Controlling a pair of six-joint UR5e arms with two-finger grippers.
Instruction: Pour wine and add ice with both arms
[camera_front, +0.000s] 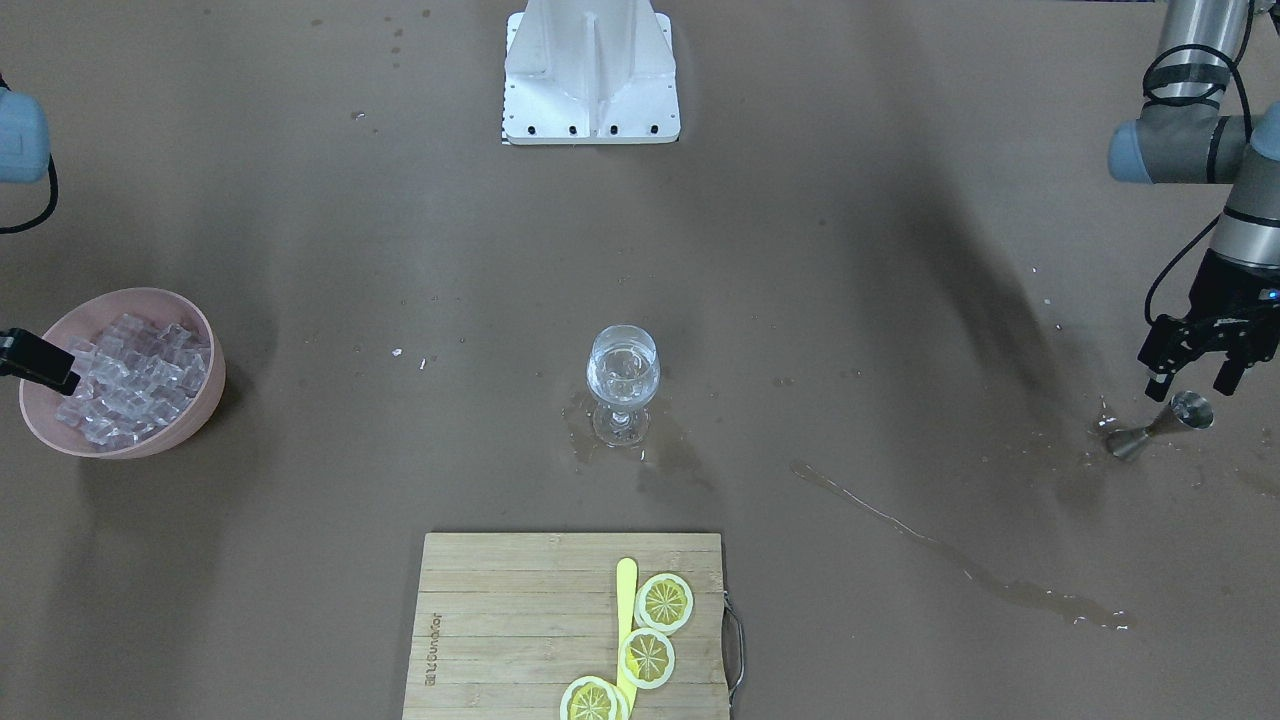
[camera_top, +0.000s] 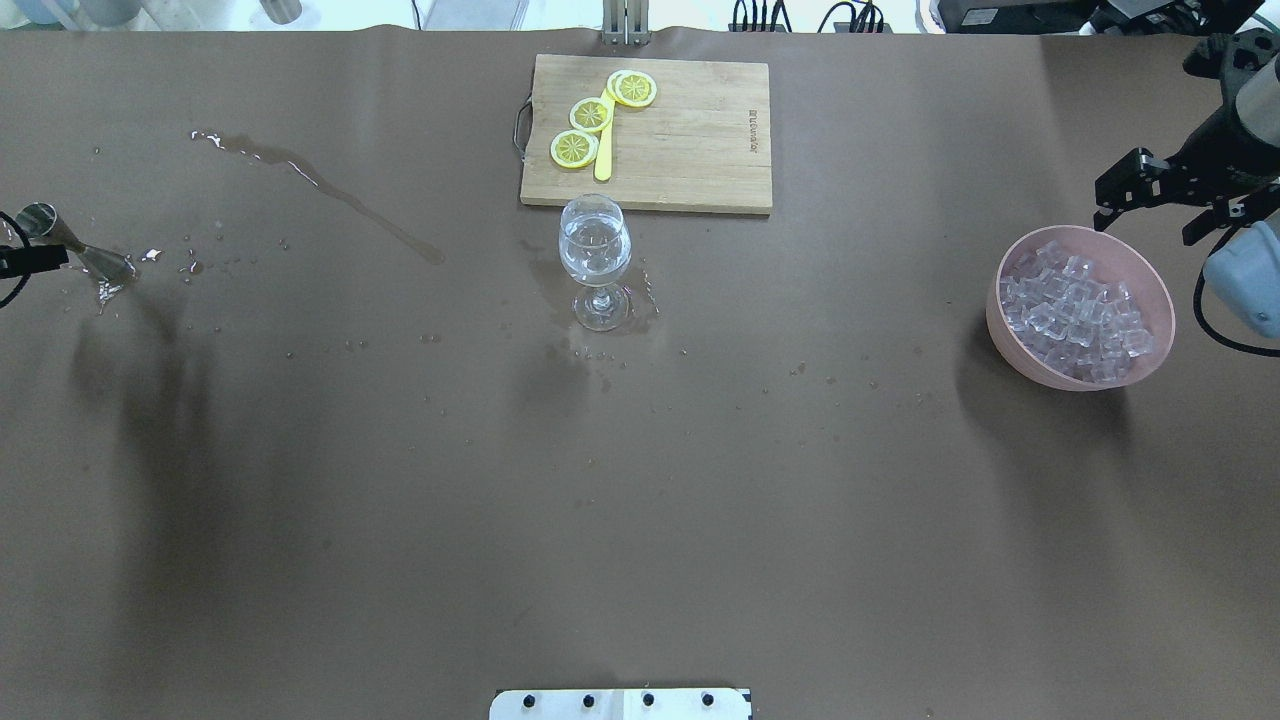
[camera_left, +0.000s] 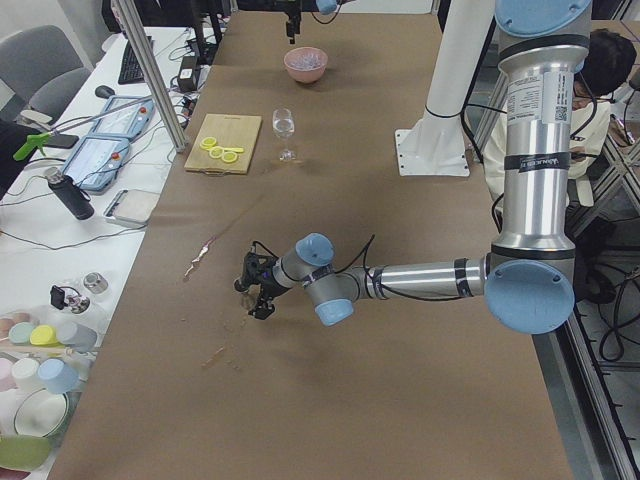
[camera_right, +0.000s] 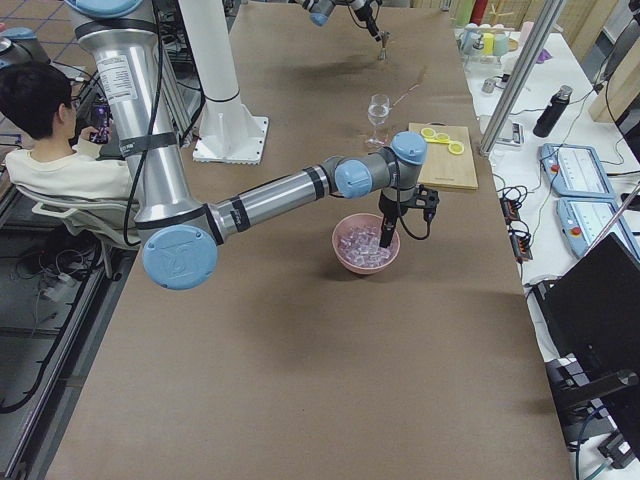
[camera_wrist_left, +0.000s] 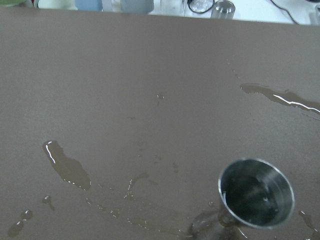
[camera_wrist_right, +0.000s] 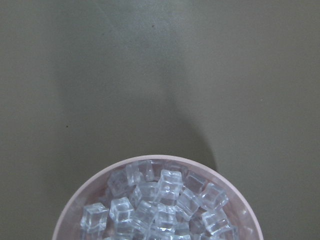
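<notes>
The wine glass (camera_front: 622, 380) stands mid-table with clear wine in its bowl; it also shows in the overhead view (camera_top: 597, 260). A steel jigger (camera_front: 1165, 420) stands in a puddle at the table's left end and looks empty in the left wrist view (camera_wrist_left: 256, 192). My left gripper (camera_front: 1192, 385) hangs open just above it, not touching. The ice (camera_top: 1075, 305) fills a pink bowl (camera_top: 1000, 310) at the right end. My right gripper (camera_top: 1165, 200) is open and empty over the bowl's far rim. The right wrist view shows the ice (camera_wrist_right: 160, 205) below.
A wooden cutting board (camera_top: 690, 140) with lemon slices (camera_top: 590, 115) and a yellow knife lies beyond the glass. A long spill streak (camera_top: 320, 185) runs from the left end toward the glass, with wet patches around the glass foot. The white base block (camera_front: 592, 75) stands at the robot's side.
</notes>
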